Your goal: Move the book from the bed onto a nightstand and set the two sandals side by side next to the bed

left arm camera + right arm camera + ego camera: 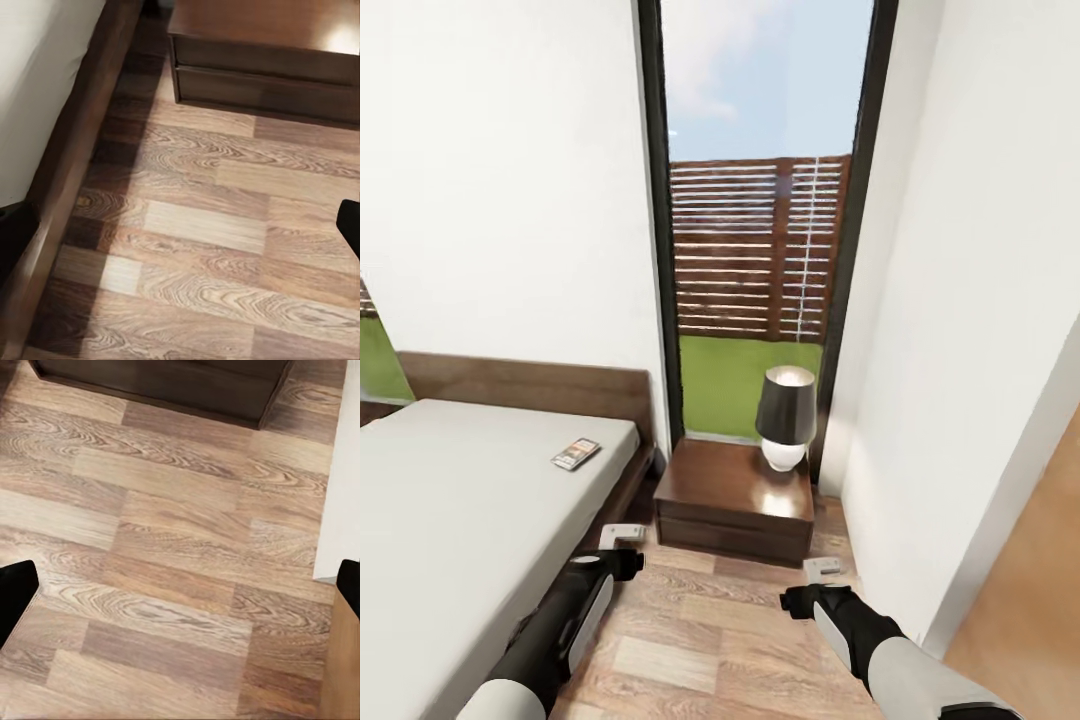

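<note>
You face the bedroom's window wall. The bed (pixel 450 500) lies at your left, the book (pixel 576 453) flat on its mattress near the headboard. The nightstand (pixel 735 500) stands beside the bed under the window and carries a lamp (pixel 786 418). Your left gripper (pixel 622 536) and right gripper (pixel 824 569) hang over the floor; both jaws spread wide, empty.

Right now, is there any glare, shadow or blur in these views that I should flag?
Head view: bright reflection on the nightstand top beside the lamp; book lettering too soft to read. Left wrist view: glare patch on the nightstand corner, shadow along the bed frame. Right wrist view: evenly lit floor, slightly soft.
</note>
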{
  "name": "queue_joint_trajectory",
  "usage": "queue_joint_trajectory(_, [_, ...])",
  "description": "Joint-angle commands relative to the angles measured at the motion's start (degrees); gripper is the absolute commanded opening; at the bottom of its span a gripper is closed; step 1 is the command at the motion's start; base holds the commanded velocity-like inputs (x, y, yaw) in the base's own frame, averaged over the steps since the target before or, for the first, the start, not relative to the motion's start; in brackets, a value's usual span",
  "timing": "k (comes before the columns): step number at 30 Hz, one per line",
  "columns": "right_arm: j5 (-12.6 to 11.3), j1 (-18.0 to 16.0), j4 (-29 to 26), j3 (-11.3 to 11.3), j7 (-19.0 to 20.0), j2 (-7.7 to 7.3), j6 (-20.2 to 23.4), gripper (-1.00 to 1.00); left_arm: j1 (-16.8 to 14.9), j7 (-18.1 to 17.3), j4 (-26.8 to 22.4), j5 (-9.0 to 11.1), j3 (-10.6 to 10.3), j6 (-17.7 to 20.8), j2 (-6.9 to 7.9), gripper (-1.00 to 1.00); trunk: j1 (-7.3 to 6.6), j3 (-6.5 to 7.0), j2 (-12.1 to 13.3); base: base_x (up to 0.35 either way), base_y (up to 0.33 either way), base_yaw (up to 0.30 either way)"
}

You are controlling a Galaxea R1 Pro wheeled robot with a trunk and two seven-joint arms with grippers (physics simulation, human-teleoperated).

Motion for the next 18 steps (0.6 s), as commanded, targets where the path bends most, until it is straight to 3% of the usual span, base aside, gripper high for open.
queue_joint_trajectory(1, [0.13,-0.02,-0.13,0.25,-0.22,-0.01,0.42,1.00,-0.06,0.41,-0.05,0.30,-0.16,0.25,0.01,1.00,0.06,-0.12,-0.10,0.337,0.000,0.274])
queue_joint_trajectory(18, [0.13,-0.02,-0.12,0.28,-0.22,-0.01,0.37,1.00,-0.06,0.44,-0.05,-0.02,-0.23,0.23,-0.06,1.00,0.06,-0.12,-0.10,0.337,-0.005,0.274])
